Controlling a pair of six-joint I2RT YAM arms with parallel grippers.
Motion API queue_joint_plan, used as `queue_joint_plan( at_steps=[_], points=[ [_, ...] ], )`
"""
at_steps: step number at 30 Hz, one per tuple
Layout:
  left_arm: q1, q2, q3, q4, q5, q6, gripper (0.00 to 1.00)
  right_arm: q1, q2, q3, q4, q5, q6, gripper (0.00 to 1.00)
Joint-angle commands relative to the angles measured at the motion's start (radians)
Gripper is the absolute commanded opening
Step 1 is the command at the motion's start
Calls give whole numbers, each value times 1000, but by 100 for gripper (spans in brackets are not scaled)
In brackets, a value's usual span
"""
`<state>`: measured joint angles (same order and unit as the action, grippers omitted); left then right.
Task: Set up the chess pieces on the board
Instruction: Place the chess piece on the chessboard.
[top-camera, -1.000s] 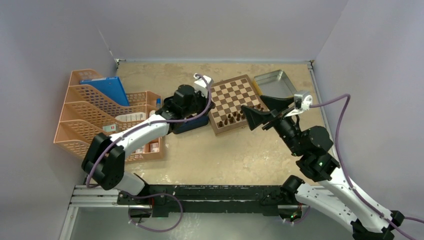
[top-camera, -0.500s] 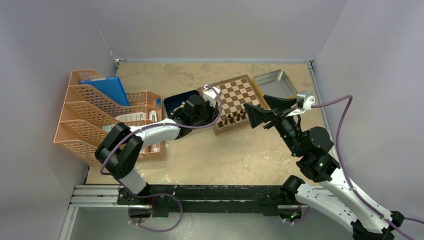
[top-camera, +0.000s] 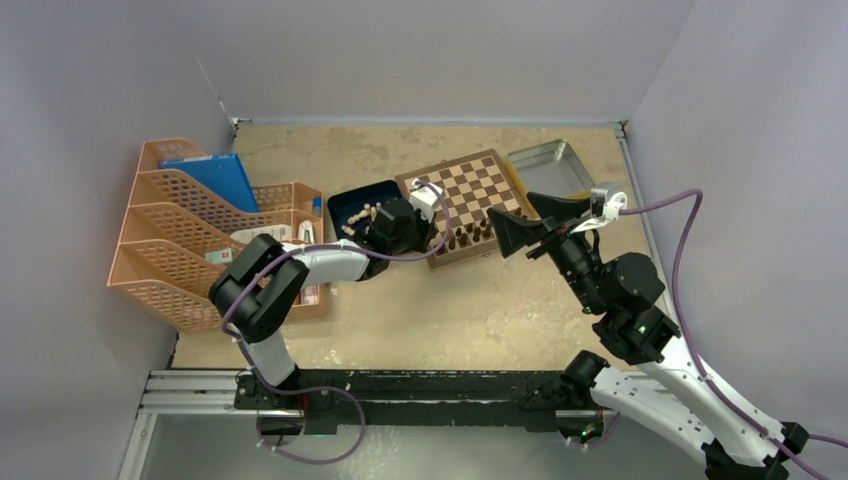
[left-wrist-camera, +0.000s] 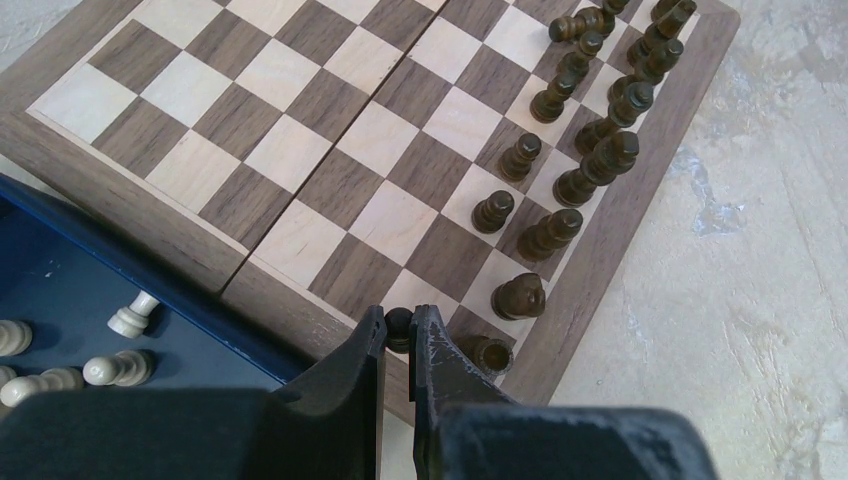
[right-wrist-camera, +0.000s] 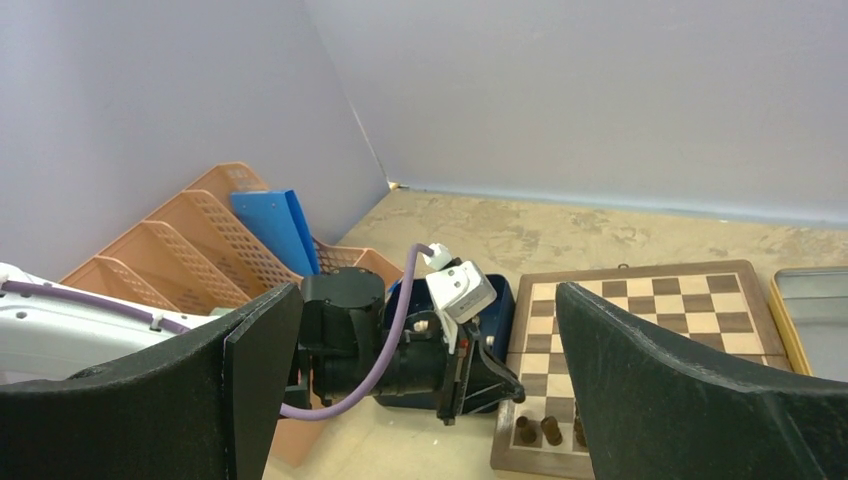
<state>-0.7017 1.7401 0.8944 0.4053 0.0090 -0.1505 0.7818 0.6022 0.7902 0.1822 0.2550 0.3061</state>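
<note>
Placement of one dark chessman is judged to be the step in hand. The left gripper (left-wrist-camera: 398, 338) is closed tight on a small dark piece (left-wrist-camera: 398, 321), whose top alone is seen between the fingertips, at the near corner of the board (left-wrist-camera: 300, 150). Whether its foot is resting on the wood or hanging just above cannot be told. Two dark pieces (left-wrist-camera: 518, 297) are standing just beside it, so the piece should be lowered straight down, kept upright, and centred on its square. The fingers should then be parted only a little and lifted vertically, so that no neighbour is knocked over. A row of dark pieces (left-wrist-camera: 575, 140) is lined along the board's near edge, while the far ranks are bare.

The right gripper (top-camera: 510, 205) is spread as wide as it goes, with nothing held, and is hung over the board's right side.

Only in the left wrist view is the pinched piece seen, along with cream pieces (left-wrist-camera: 130, 315) lying in the blue tray (left-wrist-camera: 60, 270) that touches the board's edge. From the top view the whole layout is given: orange file racks (top-camera: 200, 230) on the left and a metal tin (top-camera: 548, 165) to the right of the board. In the right wrist view the left arm is shown from the side, low over the table, but the held piece is hidden.
</note>
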Motion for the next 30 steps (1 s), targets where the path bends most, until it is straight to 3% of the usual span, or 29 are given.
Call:
queue_joint_plan(
  at_steps=[1,30],
  points=[
    [-1,5,3,93,-17,25,0,5,-4,2,29,29,-5,99],
    [-14,79,12,119,20,22,8,4,19,34,8,29,-35,99]
  ],
)
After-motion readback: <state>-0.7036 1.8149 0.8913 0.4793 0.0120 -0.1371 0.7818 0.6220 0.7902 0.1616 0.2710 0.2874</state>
